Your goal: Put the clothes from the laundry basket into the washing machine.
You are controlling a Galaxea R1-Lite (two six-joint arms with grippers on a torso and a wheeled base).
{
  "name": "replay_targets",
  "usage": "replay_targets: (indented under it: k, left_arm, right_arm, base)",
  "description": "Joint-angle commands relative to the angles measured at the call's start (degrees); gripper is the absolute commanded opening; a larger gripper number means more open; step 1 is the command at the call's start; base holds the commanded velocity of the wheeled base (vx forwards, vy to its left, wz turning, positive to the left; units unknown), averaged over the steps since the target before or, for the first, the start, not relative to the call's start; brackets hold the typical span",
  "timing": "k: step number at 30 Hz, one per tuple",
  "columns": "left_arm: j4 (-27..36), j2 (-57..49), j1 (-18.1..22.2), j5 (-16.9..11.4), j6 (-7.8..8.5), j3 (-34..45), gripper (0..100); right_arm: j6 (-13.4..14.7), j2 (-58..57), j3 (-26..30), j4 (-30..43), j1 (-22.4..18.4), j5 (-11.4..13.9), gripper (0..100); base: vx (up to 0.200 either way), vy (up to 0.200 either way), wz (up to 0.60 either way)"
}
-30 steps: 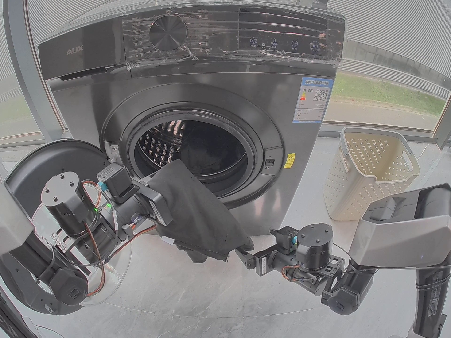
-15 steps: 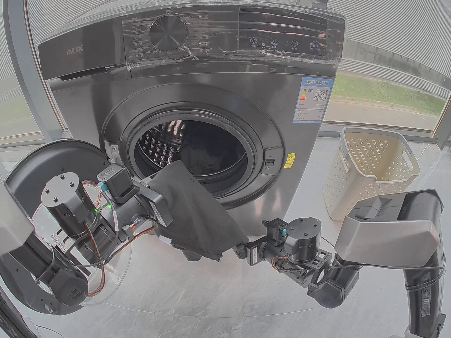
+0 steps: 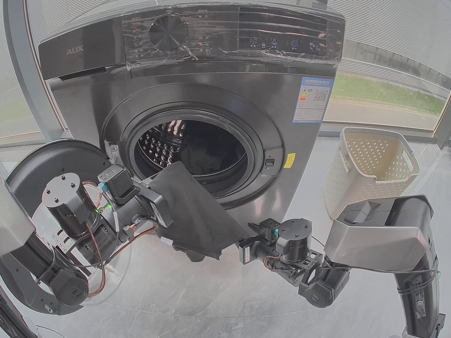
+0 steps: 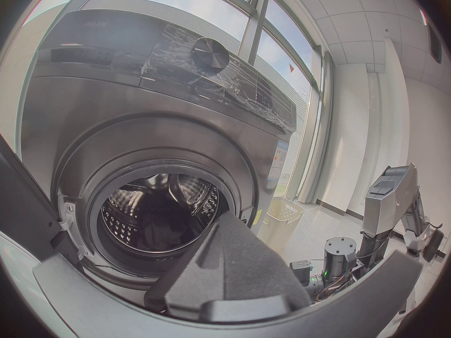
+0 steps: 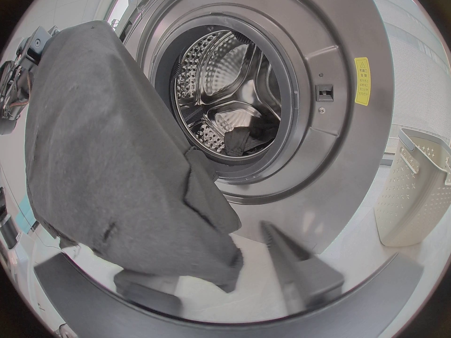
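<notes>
While the left hand (image 4: 221,294) clamps a dark garment (image 3: 197,212) (before the washing machine (image 3: 197,80)), the right hand (image 5: 216,268) gapes. It is at the garment's corner

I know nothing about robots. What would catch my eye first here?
A dark cloth hangs in front of the washing machine, whose round door stands open. The left gripper is shut on its upper edge, while the open right gripper sits at its lower corner. A pale laundry basket stands on the floor to the machine's right.
</notes>
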Motion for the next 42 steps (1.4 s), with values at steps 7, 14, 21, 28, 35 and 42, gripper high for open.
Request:
replay_targets:
  k: [7, 14, 21, 28, 35, 42]
  left_arm:
    - [-0.23, 1.84, 0.42, -0.01, 0.20, -0.14, 0]
    - [-0.23, 2.72, 0.68, 0.25, -0.77, -0.32, 0]
    - [-0.23, 2.37, 0.77, 0.43, -0.59, 1.97, 0]
    - [-0.14, 5.79, 1.12, -0.80, -0.50, 5.57, 100]
    - [-0.14, 13.18, 0.42, -0.45, 0.02, 6.01, 100]
    - [-0.14, 17.22, -0.29, -0.63, -0.15, 5.92, 100]
  right_arm:
    - [0.46, -4.41, 4.06, -1.55, 1.49, -0.05, 0]
    - [0.64, -15.40, 12.32, -1.47, 1.84, 0.03, 0]
    - [0.64, -28.75, 26.83, -3.31, 1.84, 3.37, 0]
    - [0.37, -33.59, 26.04, -2.52, 1.84, 3.90, 0]
    - [0.55, -32.97, 21.64, -2.34, 3.16, 4.78, 0]
    - [0.64, -32.01, 18.48, -2.52, 4.04, 4.78, 0]
  base:
    - [0.000, 0.000, 0.00]
    - [0.000, 0.000, 0.00]
    - [0.000, 0.000, 0.00]
    - [0.000, 0.000, 0.00]
    - [0.000, 0.000, 0.00]
    - [0.000, 0.000, 0.00]
